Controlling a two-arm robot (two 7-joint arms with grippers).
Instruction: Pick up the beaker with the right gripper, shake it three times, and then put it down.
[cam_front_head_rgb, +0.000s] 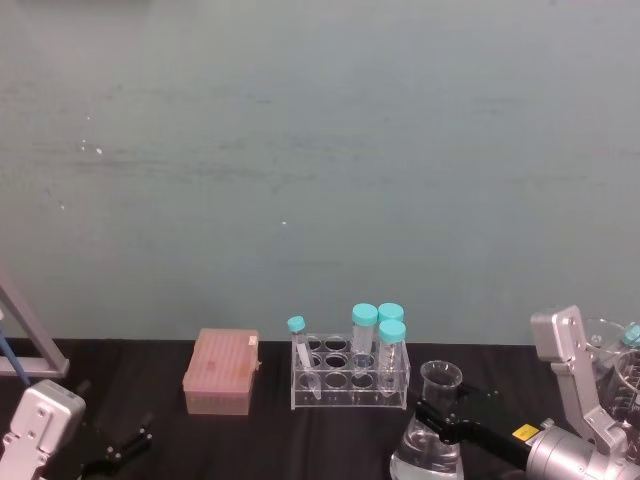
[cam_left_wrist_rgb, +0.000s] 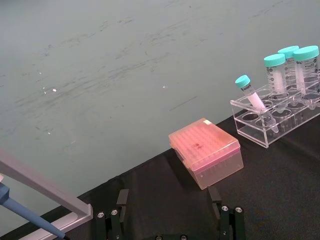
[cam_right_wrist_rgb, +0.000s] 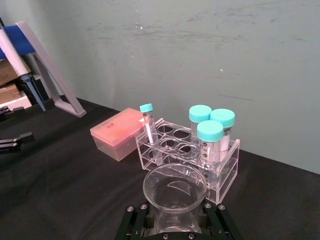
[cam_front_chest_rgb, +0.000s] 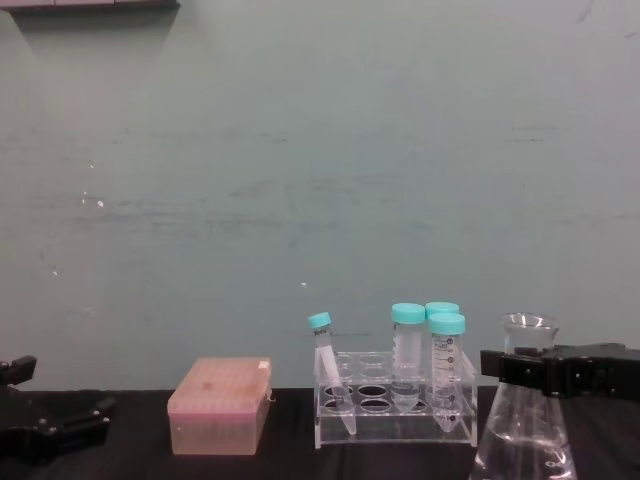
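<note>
The beaker (cam_front_head_rgb: 432, 440) is a clear conical flask with liquid in its wide base, standing at the front right just before the tube rack. My right gripper (cam_front_head_rgb: 441, 413) comes in from the right and is shut on the beaker's neck just under the flared rim. In the chest view the black jaws (cam_front_chest_rgb: 530, 372) cross the neck of the beaker (cam_front_chest_rgb: 524, 440) horizontally. The right wrist view looks down on the beaker's round rim (cam_right_wrist_rgb: 174, 189) between the two fingers (cam_right_wrist_rgb: 134, 220). My left gripper (cam_front_head_rgb: 120, 450) rests open at the front left, far from the beaker.
A clear rack (cam_front_head_rgb: 350, 385) holding teal-capped tubes (cam_front_head_rgb: 391, 345) stands behind the beaker. A pink tip box (cam_front_head_rgb: 220, 372) sits to its left. A grey stand with a blue pipette (cam_front_head_rgb: 20, 345) is at the far left. More glassware (cam_front_head_rgb: 618, 360) stands at the right edge.
</note>
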